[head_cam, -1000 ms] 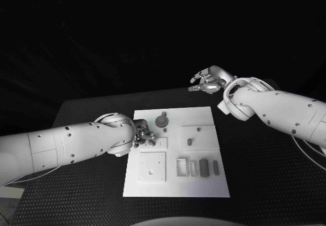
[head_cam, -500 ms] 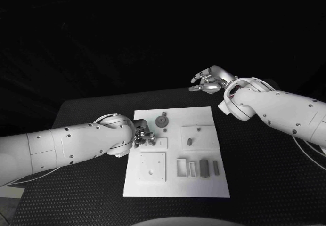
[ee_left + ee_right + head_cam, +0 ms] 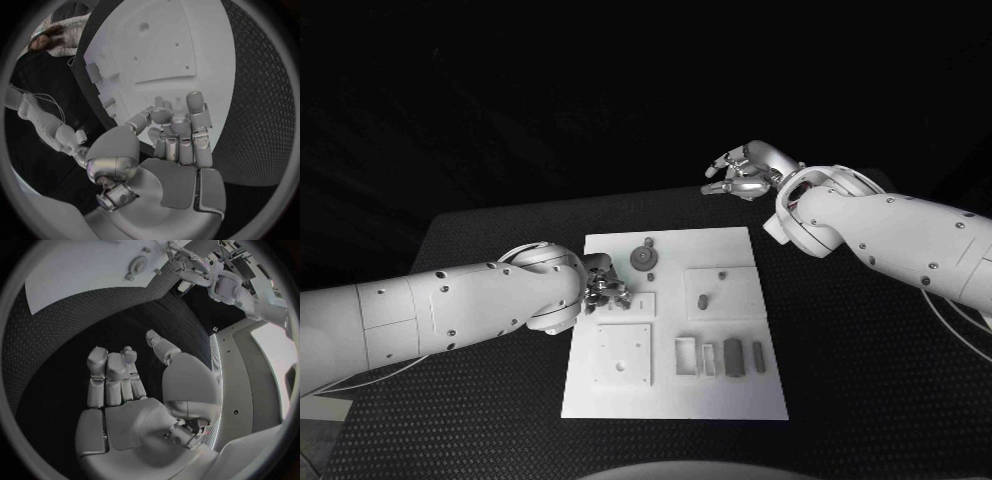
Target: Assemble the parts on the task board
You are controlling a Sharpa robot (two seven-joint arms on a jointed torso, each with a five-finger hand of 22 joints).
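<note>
You see the white task board [image 3: 675,320] in the middle of the black table [image 3: 848,350], with the small grey parts on it. A round part [image 3: 643,257] sits near the far edge of the board, a short peg [image 3: 702,299] stands in the raised square to the right, and two grey bars [image 3: 733,356] lie side by side near the right edge — next to a small open frame [image 3: 687,355].

Your left hand [image 3: 600,288] is at the left edge of the board, near the round part. In the left wrist view its fingers [image 3: 180,142] are curled in together over the board; I cannot tell if something is between them.

Your right hand [image 3: 743,170] is above the far edge of the table, well apart from the board — its fingers [image 3: 112,377] are half bent, apart from the thumb, and they hold nothing.
</note>
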